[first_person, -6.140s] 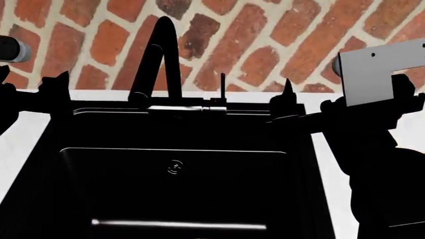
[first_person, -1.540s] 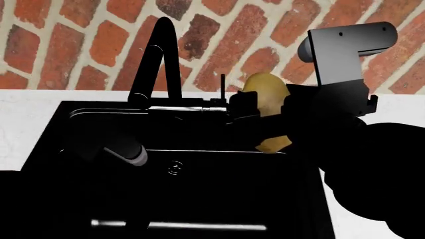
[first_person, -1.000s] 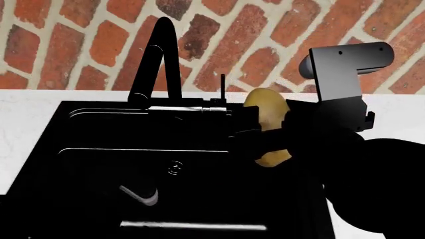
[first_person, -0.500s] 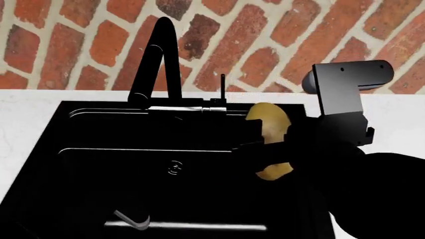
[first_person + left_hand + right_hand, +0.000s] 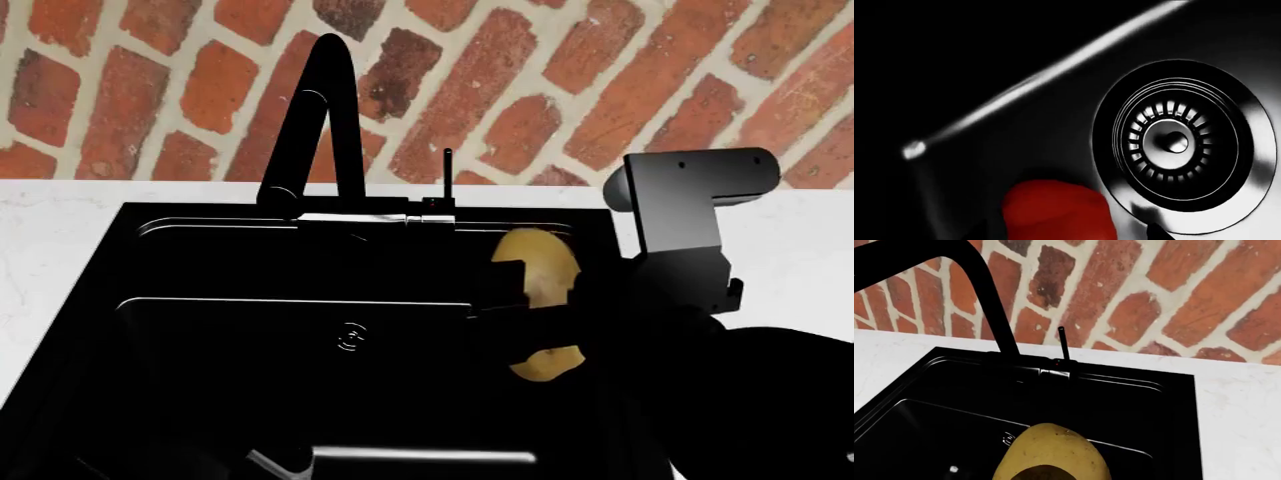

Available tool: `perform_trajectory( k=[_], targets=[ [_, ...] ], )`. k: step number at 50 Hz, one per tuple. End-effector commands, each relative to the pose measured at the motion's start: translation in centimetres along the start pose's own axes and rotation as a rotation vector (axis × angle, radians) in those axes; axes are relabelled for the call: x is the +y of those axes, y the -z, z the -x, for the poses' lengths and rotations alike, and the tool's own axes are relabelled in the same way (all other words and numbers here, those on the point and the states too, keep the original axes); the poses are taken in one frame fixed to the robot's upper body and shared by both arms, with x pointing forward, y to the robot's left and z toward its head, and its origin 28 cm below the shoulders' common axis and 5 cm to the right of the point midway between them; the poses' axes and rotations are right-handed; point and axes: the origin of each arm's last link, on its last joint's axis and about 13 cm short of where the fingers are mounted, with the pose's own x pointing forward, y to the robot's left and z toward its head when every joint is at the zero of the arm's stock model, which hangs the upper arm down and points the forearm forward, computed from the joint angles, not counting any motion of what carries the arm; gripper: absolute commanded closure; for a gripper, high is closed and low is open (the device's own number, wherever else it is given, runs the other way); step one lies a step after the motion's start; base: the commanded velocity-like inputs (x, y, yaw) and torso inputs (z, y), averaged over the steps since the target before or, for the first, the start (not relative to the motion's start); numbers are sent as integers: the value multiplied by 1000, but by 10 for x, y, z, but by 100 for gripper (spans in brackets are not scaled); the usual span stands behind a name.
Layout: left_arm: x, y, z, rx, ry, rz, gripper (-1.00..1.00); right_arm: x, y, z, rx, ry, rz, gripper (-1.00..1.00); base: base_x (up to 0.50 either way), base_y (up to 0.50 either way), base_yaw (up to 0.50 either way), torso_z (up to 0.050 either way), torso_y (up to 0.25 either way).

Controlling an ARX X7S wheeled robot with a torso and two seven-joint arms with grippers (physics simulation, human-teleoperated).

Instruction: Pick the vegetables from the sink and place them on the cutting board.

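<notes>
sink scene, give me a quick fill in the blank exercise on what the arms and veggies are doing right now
1. The right gripper is shut on the ____.
2. In the left wrist view, the red bell pepper lies beside the round ____ of the sink.
3. The wall behind the faucet is made of ____.

Missing words: potato; drain; brick
</notes>
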Motion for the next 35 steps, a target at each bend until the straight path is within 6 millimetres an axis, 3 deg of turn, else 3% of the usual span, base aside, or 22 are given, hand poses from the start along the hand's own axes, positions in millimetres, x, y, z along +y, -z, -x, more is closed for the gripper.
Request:
perform_trajectory(
  k=[1, 6, 7, 17, 18, 22, 35],
  targets=[
    [-3, 4, -23, 40, -2, -12, -100, -3, 4, -1, 7, -3, -2, 100, 0, 0, 0, 0, 0],
    [-2, 5, -25, 54, -23, -5, -100, -4, 7, -1, 9, -1, -11, 100, 0, 0, 0, 0, 0],
    [-1, 5, -25, 51, -30, -5, 100, -4, 7, -2, 9, -2, -11, 100, 0, 0, 0, 0, 0],
    [-7, 2, -2, -27, -38, 3, 100, -4, 9, -1, 5, -8, -18, 100, 0, 0, 0, 0, 0],
    [-7, -1, 4, -67, -38, 66, 100, -4, 8, -1, 2, -8, -17, 100, 0, 0, 0, 0, 0],
    [-11, 1, 30, -116, -20, 38, 100, -3, 9, -1, -2, -10, -20, 100, 0, 0, 0, 0, 0],
    [-13, -8, 84, -261, -13, 21, 100, -2, 10, -3, -9, -23, -25, 100, 0, 0, 0, 0, 0]
  ],
)
